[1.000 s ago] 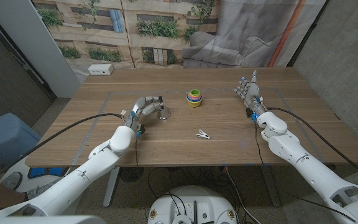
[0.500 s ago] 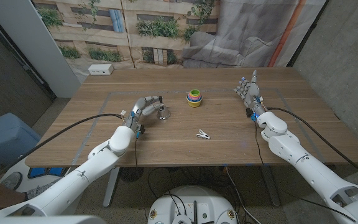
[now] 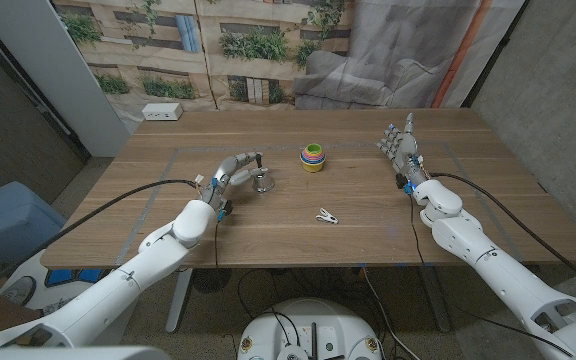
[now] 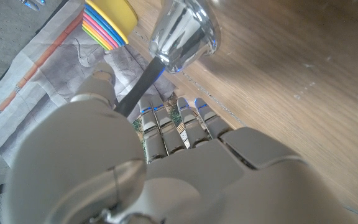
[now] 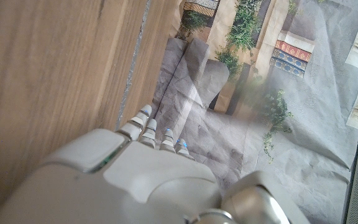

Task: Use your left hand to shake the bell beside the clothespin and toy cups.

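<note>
A silver bell with a black handle sits left of centre on the wooden table. My left hand is opening around the handle from the left, fingers loosened. The left wrist view shows the bell tilted, its handle running into my left hand. Whether its rim touches the wood I cannot tell. The stacked toy cups stand just right of the bell, seen too in the wrist view as cups. A white clothespin lies nearer the front. My right hand stands at the right, fingers apart and holding nothing.
A white power strip lies at the table's far left corner. A blue bin stands on the floor to the left. Tape lines mark the tabletop. A printed backdrop hangs behind the table.
My left hand has opened wider and the bell has stayed in place, the handle tilting a little. The right arm has stayed still.
</note>
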